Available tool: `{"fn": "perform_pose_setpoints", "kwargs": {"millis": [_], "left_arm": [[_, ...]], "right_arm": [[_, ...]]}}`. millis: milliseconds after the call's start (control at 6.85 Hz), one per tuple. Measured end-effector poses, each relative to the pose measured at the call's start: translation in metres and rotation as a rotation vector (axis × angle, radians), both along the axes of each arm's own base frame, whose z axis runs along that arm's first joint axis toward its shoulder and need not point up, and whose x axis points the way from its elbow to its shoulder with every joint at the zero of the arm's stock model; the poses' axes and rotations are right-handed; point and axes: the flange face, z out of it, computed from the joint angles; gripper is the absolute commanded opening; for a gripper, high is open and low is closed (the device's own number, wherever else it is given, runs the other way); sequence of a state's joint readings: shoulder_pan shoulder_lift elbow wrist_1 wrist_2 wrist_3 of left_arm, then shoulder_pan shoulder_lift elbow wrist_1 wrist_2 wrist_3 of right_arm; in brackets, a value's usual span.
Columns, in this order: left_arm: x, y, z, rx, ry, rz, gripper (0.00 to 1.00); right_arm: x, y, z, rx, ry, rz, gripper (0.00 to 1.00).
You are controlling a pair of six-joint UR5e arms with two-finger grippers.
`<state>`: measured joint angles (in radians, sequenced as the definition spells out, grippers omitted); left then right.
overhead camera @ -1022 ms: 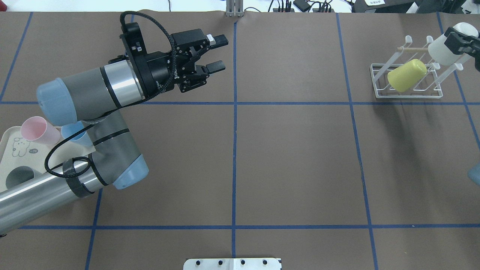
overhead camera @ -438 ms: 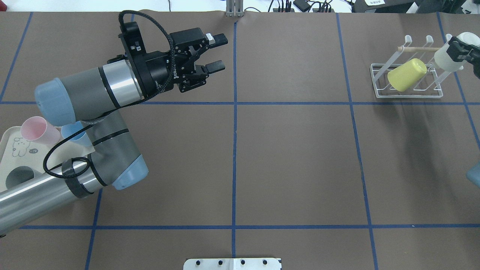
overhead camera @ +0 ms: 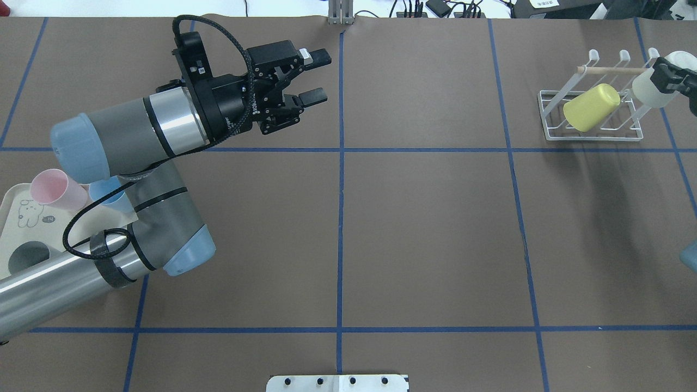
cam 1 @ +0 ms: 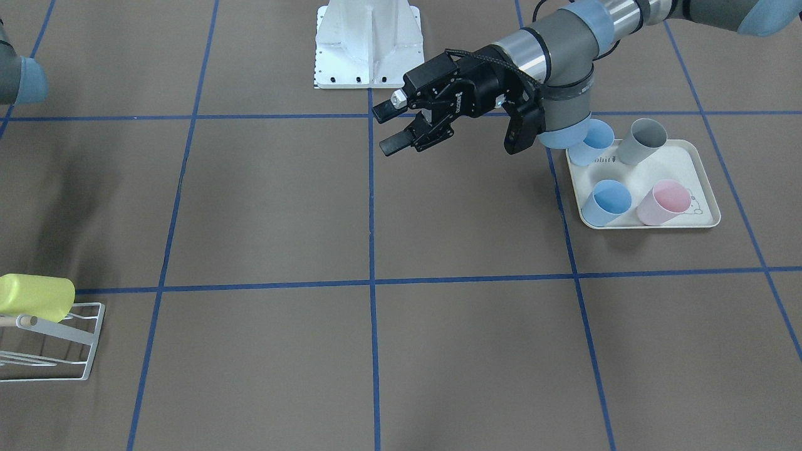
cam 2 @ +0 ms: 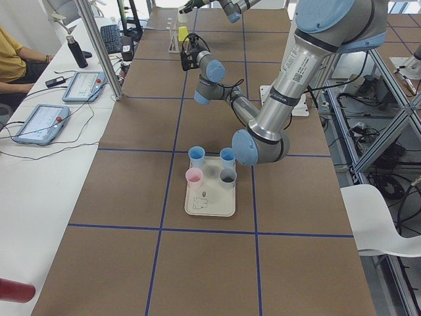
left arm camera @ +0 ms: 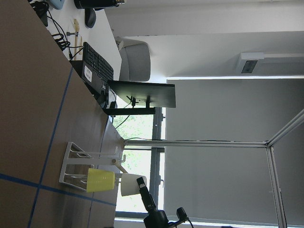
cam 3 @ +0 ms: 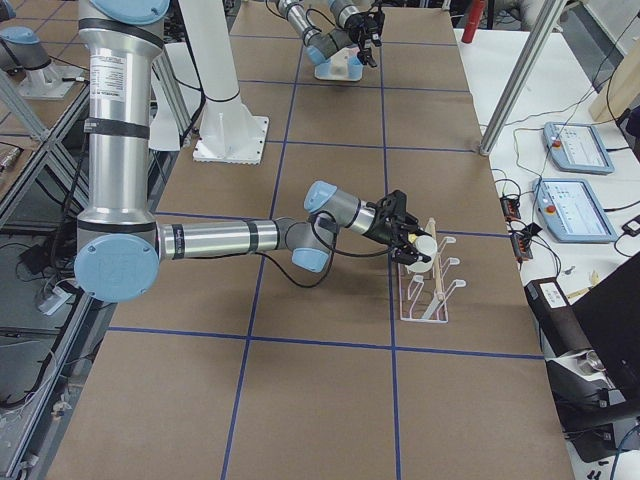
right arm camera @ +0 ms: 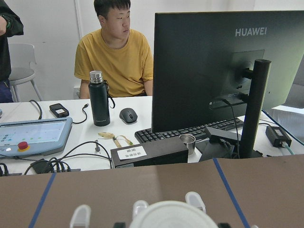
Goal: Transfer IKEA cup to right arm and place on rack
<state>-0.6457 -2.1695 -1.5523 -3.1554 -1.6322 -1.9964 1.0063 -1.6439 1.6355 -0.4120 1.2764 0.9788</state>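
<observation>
My right gripper (overhead camera: 663, 80) is clamped on the white cup (overhead camera: 645, 91), which tilts at the right end of the rack (overhead camera: 591, 136) near the table's (overhead camera: 425, 228) far right corner. It sits beside the yellow cup (overhead camera: 591, 107) on the prongs. My left gripper (overhead camera: 316, 76) hangs high over the middle of the table, jaws wide and empty.

Brown paper-covered table (overhead camera: 430, 239) gridded with blue tape; white side table (right arm camera: 145, 114), black monitor (right arm camera: 204, 66), white wall (right arm camera: 52, 28).
</observation>
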Motion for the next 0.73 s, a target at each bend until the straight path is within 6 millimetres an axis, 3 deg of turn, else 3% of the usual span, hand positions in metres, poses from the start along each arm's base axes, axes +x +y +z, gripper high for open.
{"fn": "perform_pose_setpoints", "kwargs": {"millis": [730], "left_arm": [[0.003,0.002,0.001,-0.002,-0.001,0.005,0.8]], "right_arm": [[-0.002,0.001,0.011,-0.012,0.006,-0.006,0.0]]}}
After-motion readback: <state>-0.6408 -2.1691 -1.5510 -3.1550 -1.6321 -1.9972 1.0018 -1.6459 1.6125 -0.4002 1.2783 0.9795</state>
